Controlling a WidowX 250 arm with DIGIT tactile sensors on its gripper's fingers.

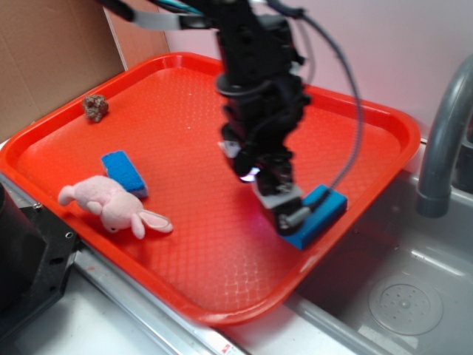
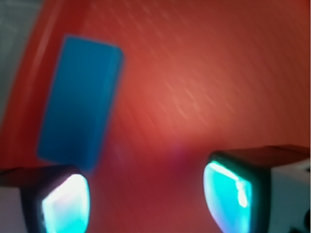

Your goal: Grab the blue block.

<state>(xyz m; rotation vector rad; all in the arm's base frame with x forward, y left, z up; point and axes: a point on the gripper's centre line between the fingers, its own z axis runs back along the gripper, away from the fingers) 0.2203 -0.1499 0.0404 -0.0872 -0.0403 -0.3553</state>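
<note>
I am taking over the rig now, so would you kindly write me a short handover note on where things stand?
Pincer: open, empty, low over the red tray, with the blue block just ahead of one fingertip, not between the jaws.
Blue block: lying flat near the tray's edge beside the sink.
Also on the tray: blue pad, pink plush bunny, a small brown object.
Done: approach to the block.
Left: centre the jaws over the block, close, lift.
</note>
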